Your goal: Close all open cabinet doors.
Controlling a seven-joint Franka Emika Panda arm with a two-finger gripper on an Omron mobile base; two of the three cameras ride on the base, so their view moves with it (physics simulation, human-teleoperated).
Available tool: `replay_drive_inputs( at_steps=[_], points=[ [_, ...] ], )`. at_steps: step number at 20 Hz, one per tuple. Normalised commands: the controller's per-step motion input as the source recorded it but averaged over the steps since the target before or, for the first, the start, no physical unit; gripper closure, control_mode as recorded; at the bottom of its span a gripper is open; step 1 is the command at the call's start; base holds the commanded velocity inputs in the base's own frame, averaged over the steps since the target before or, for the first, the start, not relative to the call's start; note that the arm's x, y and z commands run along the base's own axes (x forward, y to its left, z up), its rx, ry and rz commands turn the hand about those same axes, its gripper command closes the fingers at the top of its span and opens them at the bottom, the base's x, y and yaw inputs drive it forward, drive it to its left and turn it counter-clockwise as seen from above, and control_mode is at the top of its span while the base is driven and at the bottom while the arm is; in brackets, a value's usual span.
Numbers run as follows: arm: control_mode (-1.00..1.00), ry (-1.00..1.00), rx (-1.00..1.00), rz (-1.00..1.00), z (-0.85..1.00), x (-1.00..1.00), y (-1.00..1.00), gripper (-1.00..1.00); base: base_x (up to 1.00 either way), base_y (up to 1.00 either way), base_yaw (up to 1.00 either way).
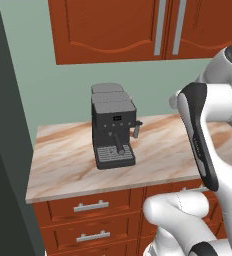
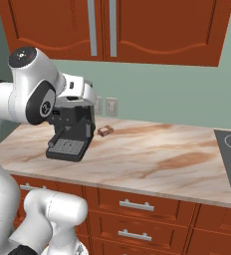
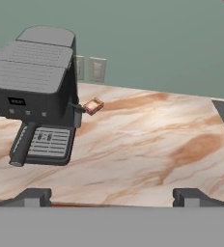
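Nearest to us, we are seeing our gripper (image 3: pixel 112 195) with its two fingertips (image 3: pixel 34 197) standing far apart and holding nothing, looking out over the marble counter (image 3: pixel 147 144). We are keeping the arm folded in front of the counter, forearm raised and wrist at about the height of the coffee machine (image 1: pixel 113 131), the hand angled down toward the worktop. Farther back and above, the cabinet doors (image 2: pixel 110 27) are lying flush with one another, so we are judging those in view shut; whether others beyond the frame are open we cannot tell.
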Motion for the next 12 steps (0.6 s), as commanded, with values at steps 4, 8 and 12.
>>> replay_drive_inputs(
  at_steps=[4,8,12],
  points=[
    [-1.0,0.0,0.0,0.0,0.0,0.0,0.0,-1.0,0.0,0.0,0.0],
    [-1.0,0.0,0.0,0.0,0.0,0.0,0.0,-1.0,0.0,0.0,0.0],
    [-1.0,0.0,0.0,0.0,0.0,0.0,0.0,-1.0,0.0,0.0,0.0]
  ],
)
